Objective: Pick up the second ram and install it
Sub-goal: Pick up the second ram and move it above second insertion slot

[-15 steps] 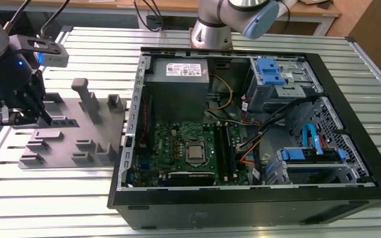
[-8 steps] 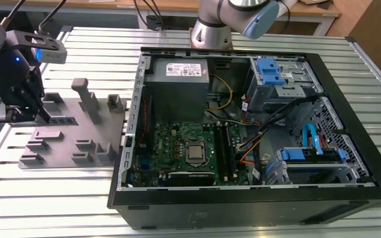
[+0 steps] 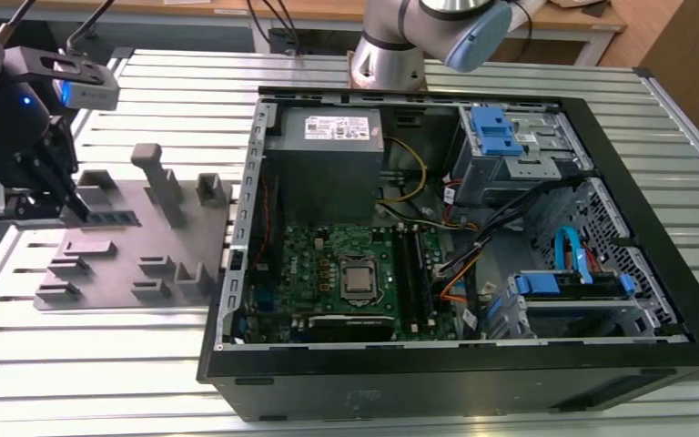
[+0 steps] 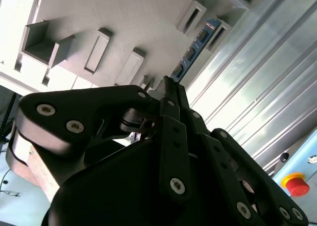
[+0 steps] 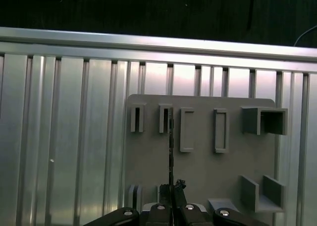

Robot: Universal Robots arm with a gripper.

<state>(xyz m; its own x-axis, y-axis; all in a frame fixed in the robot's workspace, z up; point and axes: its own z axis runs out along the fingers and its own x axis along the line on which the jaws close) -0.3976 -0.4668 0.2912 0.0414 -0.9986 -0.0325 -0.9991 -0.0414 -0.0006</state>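
Now the claw (image 3: 76, 211) hangs at the exterior view's left, above the tabletop (image 3: 34, 364). Its fingers (image 4: 171, 107) are closed on the near end of the ram (image 3: 116, 218). The ram is held edge down above the gray holder (image 3: 113, 259) and points away from the claw. Well apart from the claw, toward the exterior view's right, lies the open case (image 3: 447, 373) with the motherboard (image 3: 313, 264).

Gripper (image 3: 74, 211) hangs low, pointing straight down, fingers (image 4: 171, 107) pinched tight on the second ram (image 4: 198, 42).
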